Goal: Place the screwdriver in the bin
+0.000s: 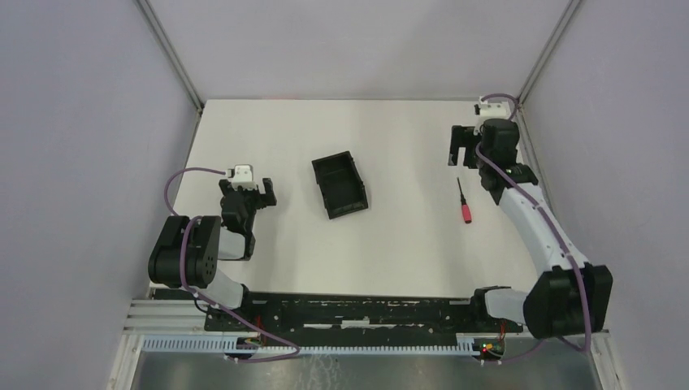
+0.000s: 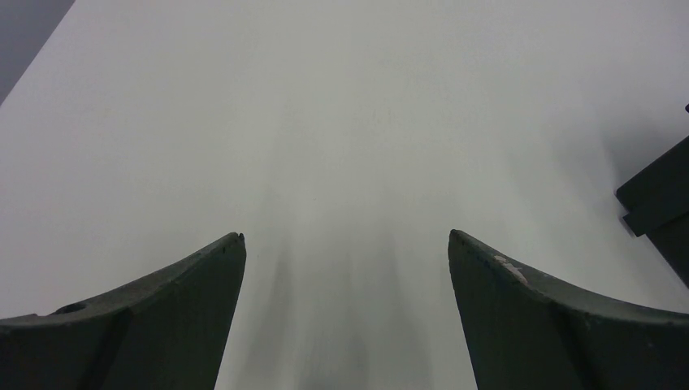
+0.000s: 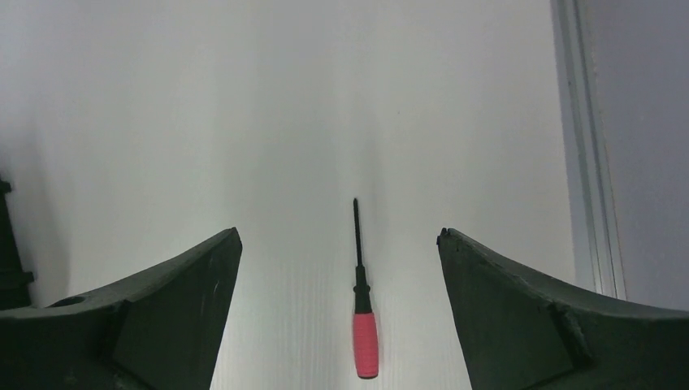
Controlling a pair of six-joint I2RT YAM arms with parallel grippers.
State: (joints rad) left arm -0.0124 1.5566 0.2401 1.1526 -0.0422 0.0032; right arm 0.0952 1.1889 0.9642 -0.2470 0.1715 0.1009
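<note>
The screwdriver [image 1: 463, 201] is red-handled with a black shaft — the bin [image 1: 340, 185] plain black (table [image 1: 406, 252] white).

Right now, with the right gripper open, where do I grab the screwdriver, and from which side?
Take the red handle of the screwdriver, coming straight down from above. It lies flat on the table, lengthwise between the open jaws of the right gripper, so they would close across it. The handle is thicker than the thin black shaft, so likely a surer hold.

White tabletop [image 1: 390, 252], pale lilac walls [image 1: 81, 122], metal corner posts [image 1: 171, 53], soft even light
</note>
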